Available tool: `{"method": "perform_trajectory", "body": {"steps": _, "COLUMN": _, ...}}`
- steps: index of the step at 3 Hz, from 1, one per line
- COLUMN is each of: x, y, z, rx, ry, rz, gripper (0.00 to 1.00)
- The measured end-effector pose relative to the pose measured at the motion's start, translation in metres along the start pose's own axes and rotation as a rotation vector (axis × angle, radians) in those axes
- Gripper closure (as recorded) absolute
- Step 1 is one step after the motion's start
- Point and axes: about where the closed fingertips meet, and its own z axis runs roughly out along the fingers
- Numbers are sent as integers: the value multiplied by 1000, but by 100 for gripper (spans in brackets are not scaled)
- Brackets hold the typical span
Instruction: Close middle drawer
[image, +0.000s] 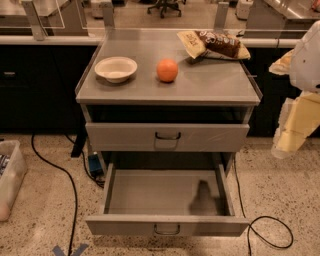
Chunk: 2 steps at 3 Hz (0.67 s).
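Note:
The middle drawer (167, 226) is pulled far out of the grey metal cabinet, and its flat front with a small dark wire handle is near the bottom of the view. Its tray is empty, with a dark shadow on the floor of it at the right. Above it, the uppermost drawer front (125, 137) with a like handle sits nearly flush, with a dark gap under the countertop. The lowest drawer is hidden beneath the open one. My gripper (289, 140), pale and yellowish, hangs at the right edge of the view, right of the cabinet and above the open drawer's level, touching nothing.
On the cabinet top (215, 85) stand a white bowl (116, 68), an orange (167, 70) and a chip bag (215, 45). Black cables (70, 185) run over the speckled floor on both sides. A clear plastic bin (9, 177) stands at the left edge.

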Motion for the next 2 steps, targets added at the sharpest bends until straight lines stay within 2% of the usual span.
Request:
{"method": "perform_trajectory", "body": {"steps": 1, "x": 0, "y": 0, "z": 0, "rx": 1, "ry": -1, "rz": 0, "gripper": 0}}
{"method": "perform_trajectory", "body": {"steps": 2, "x": 7, "y": 8, "z": 20, "rx": -15, "ry": -3, "rz": 6, "gripper": 0}}
